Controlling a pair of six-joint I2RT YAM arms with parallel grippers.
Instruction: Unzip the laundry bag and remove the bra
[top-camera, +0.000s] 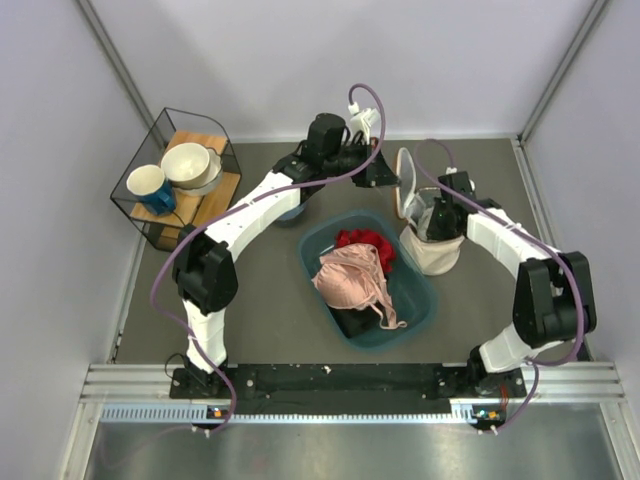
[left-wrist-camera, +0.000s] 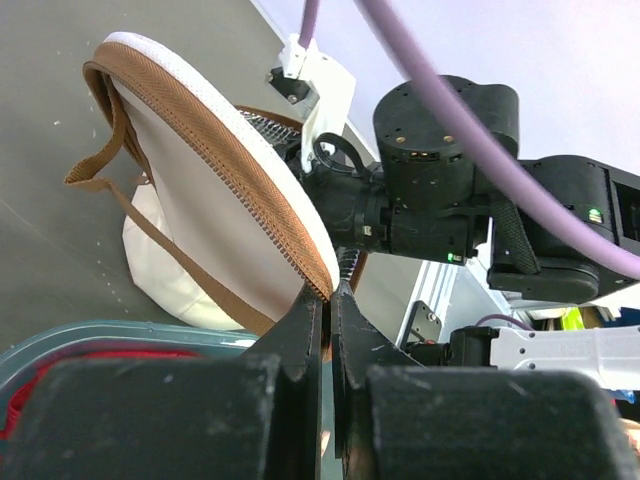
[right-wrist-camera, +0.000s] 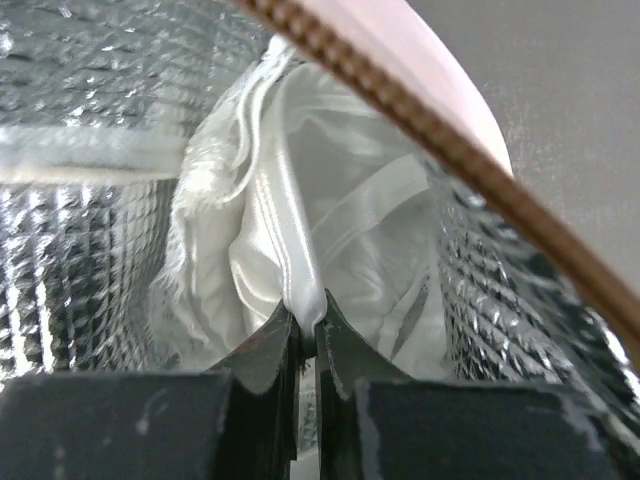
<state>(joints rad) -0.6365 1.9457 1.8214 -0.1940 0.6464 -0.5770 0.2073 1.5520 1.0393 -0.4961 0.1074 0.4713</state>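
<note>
Lid (left-wrist-camera: 215, 195) of the laundry bag (top-camera: 432, 250), by the tub's right edge, pinched up by left gripper (left-wrist-camera: 328, 296) so right gripper (right-wrist-camera: 308, 322) inside can nip white fabric (right-wrist-camera: 285, 225); bra (top-camera: 350, 280) lies in teal tub (top-camera: 422, 300).

We see the cream laundry bag (top-camera: 435, 255) standing right of centre in the overhead view. It is unzipped, and its round lid (left-wrist-camera: 200, 190), edged with a brown zipper band, is tipped up on edge. The pale pink bra (top-camera: 352, 280) lies cups-up at centre frame, in the teal tub (top-camera: 385, 345).
</note>
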